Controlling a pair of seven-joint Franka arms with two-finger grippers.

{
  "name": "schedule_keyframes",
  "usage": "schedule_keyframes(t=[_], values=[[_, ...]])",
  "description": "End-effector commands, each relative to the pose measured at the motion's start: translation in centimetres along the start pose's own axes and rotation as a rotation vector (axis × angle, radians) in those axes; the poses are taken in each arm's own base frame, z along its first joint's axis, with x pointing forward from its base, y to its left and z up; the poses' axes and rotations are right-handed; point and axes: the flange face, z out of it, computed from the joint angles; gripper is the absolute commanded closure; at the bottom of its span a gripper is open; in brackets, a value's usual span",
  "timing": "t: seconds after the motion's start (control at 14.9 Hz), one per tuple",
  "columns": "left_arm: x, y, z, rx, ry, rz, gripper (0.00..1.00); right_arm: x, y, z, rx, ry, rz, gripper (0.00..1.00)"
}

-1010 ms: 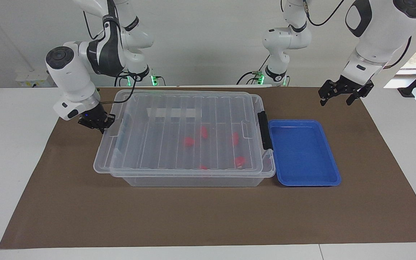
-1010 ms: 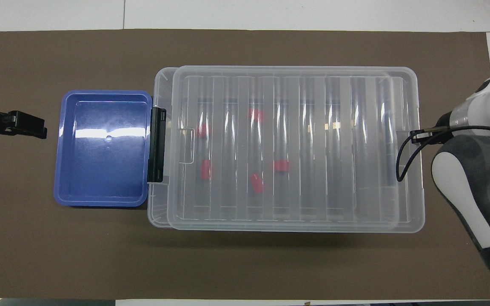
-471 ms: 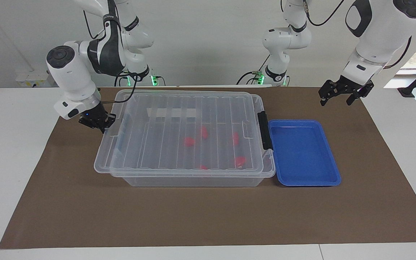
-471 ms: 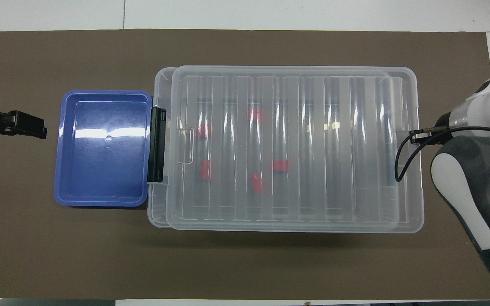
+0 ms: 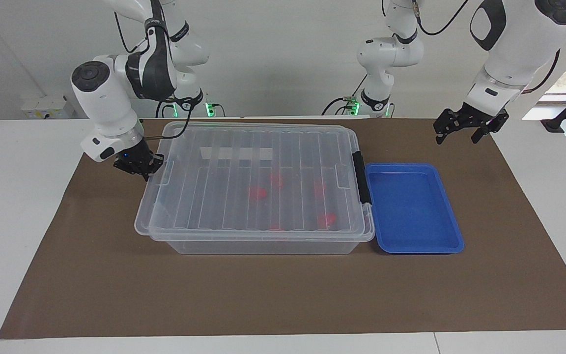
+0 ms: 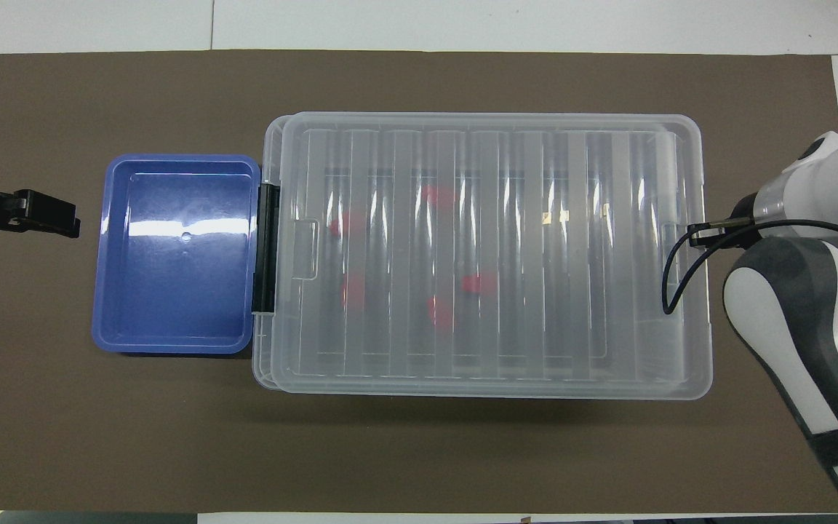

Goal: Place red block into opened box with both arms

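The clear box (image 5: 263,247) (image 6: 266,367) stands mid-mat with its ribbed lid (image 5: 204,196) (image 6: 608,255) lying on top, overhanging a little at the right arm's end. Several red blocks (image 5: 257,192) (image 6: 479,284) lie inside, seen through the lid. My right gripper (image 5: 141,167) is shut on the lid's end edge at the right arm's end; in the overhead view its cable loops across it. My left gripper (image 5: 456,137) (image 6: 70,218) hangs open and holds nothing, over the bare mat beside the blue tray.
A shallow blue tray (image 5: 410,206) (image 6: 179,255) sits against the box at the left arm's end, next to the box's black latch (image 5: 360,177) (image 6: 268,247). Brown mat (image 5: 263,295) stretches wide on the side of the box farther from the robots.
The right gripper has slid the lid toward the left arm's end, so it overhangs the box less. The left arm has not moved.
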Motion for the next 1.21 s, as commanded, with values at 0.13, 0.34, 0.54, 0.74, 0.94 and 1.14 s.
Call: schedule_keyframes(t=[0.13, 0.34, 0.54, 0.74, 0.94, 1.14], values=[[-0.6, -0.4, -0.2, 0.018, 0.002, 0.001, 0.00, -0.3, 0.3, -0.7, 0.014, 0.001, 0.016, 0.01], [-0.6, -0.4, -0.2, 0.018, 0.002, 0.001, 0.00, -0.1, 0.6, -3.9, 0.013, -0.031, 0.020, 0.00], [-0.6, -0.4, -0.2, 0.018, 0.002, 0.001, 0.00, -0.9, 0.7, -9.2, 0.013, -0.048, 0.025, 0.00], [-0.6, -0.4, -0.2, 0.018, 0.002, 0.001, 0.00, -1.8, 0.9, -12.3, 0.009, -0.092, 0.030, 0.00], [-0.6, -0.4, -0.2, 0.018, 0.002, 0.001, 0.00, -2.1, 0.9, -14.0, -0.004, -0.100, 0.027, 0.00], [-0.6, -0.4, -0.2, 0.018, 0.002, 0.001, 0.00, -1.6, 2.0, -15.2, -0.001, -0.113, 0.047, 0.00]])
